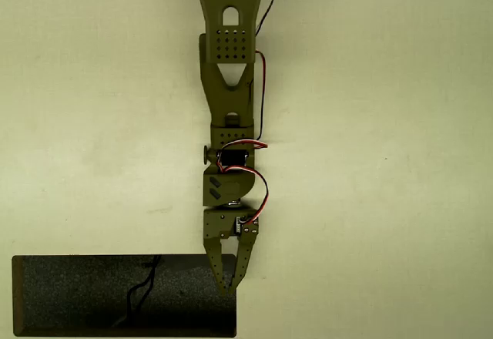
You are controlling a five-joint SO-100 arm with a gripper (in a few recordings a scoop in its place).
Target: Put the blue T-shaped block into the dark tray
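**Fingers nearly closed over the tray corner, no blue block that I can spot**

The fingers [228, 266] are pointing down the overhead view, tips close together in a narrow V with just a sliver of gap between them. From where I'm standing there's nothing blue peeking out between them, but the gripper [229, 279] body covers whatever's directly under it, so I honestly can't tell if they've got hold of anything.

Right below the fingertips is the dark tray [69, 297], and the tips hang over its upper right corner, just inside the rim. The rest of the tray stretches away to the left of the fingers. There's a thin black squiggly line [142, 289] lying on its speckled floor, a bit left of the fingertips. Everything else around the fingers is plain pale table [385, 162].

The blue T-shaped block isn't anywhere I can make out. Could be tucked under the gripper, can't say.

My guess on handling: a small flat plastic T like that should be light and stiff, probably a bit slick. I'd pinch it across the stem or across the narrow width of the bar so the pads sit on parallel edges. Grab it on a corner and it'll likely twist out. Not fragile, so a short drop into the tray shouldn't hurt it.
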